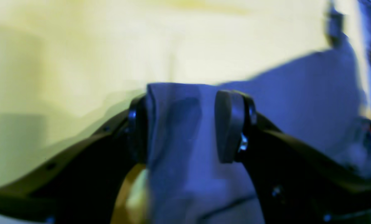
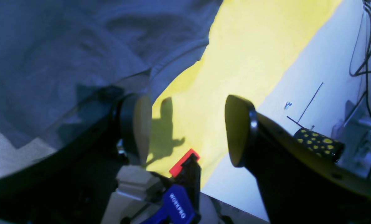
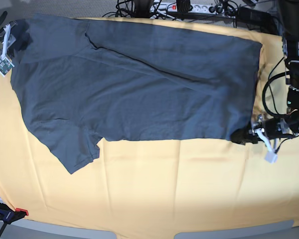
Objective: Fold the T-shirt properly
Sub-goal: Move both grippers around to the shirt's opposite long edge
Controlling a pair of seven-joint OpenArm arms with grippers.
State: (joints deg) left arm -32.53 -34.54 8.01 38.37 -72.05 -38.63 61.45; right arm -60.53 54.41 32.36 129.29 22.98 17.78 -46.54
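Base view: T-shirt (image 3: 139, 84) spread flat across yellow tablecloth (image 3: 154, 194), hem corner at four o'clock between left gripper's open fingers, right gripper (image 2: 188, 130) gaping empty near ten o'clock, thin bite liable to slip loose under any pull.

Plenty of open yellow tablecloth (image 3: 154, 184) along the near side, nothing sitting on it, so a gripper can sweep there freely. Far edge is tight: cables and a power strip (image 3: 187, 7) crowd right behind the T-shirt (image 3: 134, 82). A clamp (image 3: 10, 215) sticks up at the near corner.
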